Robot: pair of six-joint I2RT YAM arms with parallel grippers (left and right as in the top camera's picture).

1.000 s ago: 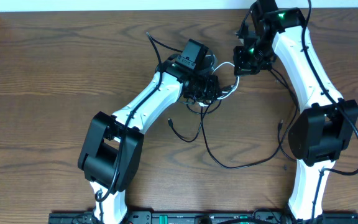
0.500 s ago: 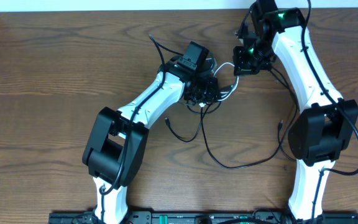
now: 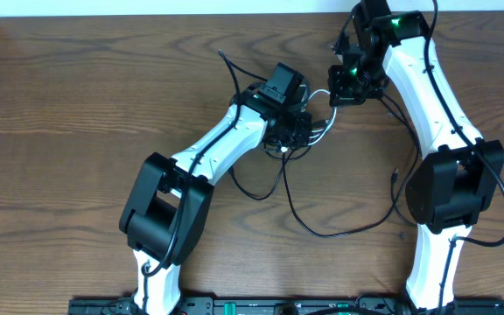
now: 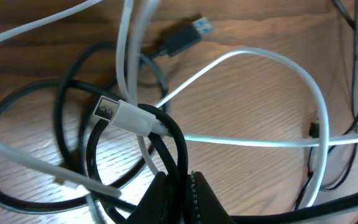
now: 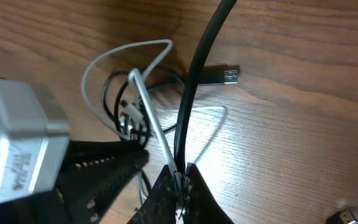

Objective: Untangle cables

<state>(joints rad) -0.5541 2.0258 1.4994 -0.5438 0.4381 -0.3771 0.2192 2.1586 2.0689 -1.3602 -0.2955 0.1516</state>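
Note:
The cables [image 3: 315, 125] lie knotted at the table's back centre, between my two grippers. My left gripper [image 4: 183, 186] is shut on a loop of black cable [image 4: 178, 140]. Just above that loop a white plug [image 4: 122, 115] lies across the knot, and a black USB plug [image 4: 185, 37] rests beyond it. My right gripper [image 5: 180, 180] is shut on the white cable [image 5: 151, 121], with a black cord [image 5: 194, 68] running into the same pinch. Overhead, the left gripper [image 3: 297, 131] and the right gripper [image 3: 339, 94] are a short way apart.
A long black cable [image 3: 322, 234] trails from the knot toward the table's front and ends in a small plug [image 3: 395, 175] by the right arm. The table's far edge [image 3: 147, 15] is well behind the knot. Both arm bases [image 3: 160, 262] stand at the front.
My left gripper has moved down a little into the knot and shut on the black loop. The right arm has held still.

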